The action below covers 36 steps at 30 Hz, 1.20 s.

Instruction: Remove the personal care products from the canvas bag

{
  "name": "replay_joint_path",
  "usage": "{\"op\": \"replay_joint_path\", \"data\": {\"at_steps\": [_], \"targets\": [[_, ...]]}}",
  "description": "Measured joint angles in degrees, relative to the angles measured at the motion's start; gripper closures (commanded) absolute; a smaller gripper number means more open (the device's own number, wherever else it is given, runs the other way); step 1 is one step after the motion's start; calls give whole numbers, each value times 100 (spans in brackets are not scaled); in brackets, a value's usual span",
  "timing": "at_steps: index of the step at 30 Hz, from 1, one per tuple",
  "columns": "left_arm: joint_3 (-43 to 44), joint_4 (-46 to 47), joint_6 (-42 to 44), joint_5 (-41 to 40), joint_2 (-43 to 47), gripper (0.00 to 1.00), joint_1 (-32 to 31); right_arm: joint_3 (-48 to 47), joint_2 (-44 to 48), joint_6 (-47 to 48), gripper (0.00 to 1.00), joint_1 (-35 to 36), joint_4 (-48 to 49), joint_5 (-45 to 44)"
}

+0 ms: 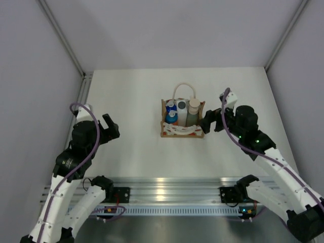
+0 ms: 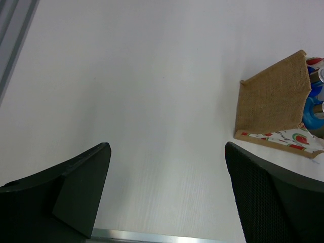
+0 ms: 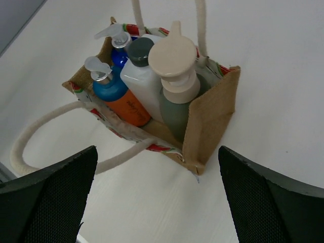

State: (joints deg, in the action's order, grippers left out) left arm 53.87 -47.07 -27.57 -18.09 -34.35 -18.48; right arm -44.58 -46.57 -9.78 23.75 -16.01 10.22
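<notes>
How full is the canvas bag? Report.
Full: the grey-green bottle, whitish bottle and two blue-topped bottles stand inside the canvas bag.

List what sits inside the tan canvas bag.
Four bottles: a tall grey-green one with cream cap, a whitish one with grey cap, an orange one with blue pump top, and another blue pump top behind, its body hidden.

Bag [image 3: 212, 119]: coarse, rough woven cloth. Bottles [image 3: 143, 83]: smooth plastic, slightly glossy. Table [image 1: 126, 101]: matt white; rail [image 1: 167, 185]: shiny metal.

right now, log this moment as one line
left hand: open, apart from canvas bag | right hand: open, beside bag | bottles: four, upright in bag | removed: none
</notes>
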Motion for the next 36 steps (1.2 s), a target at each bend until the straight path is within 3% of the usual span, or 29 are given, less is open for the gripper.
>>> {"op": "replay_joint_path", "data": {"at_steps": [11, 19, 36], "targets": [[-4, -4, -2, 216, -289, 2, 0, 455, -1532, 964, 2, 514, 1996, -382], [-11, -2, 0, 219, -256, 2, 0, 437, -2452, 1224, 16, 514, 3104, -496], [-11, 0, 0, 219, -273, 2, 0, 363, -3049, 1213, 32, 278, 4492, -179]]}}
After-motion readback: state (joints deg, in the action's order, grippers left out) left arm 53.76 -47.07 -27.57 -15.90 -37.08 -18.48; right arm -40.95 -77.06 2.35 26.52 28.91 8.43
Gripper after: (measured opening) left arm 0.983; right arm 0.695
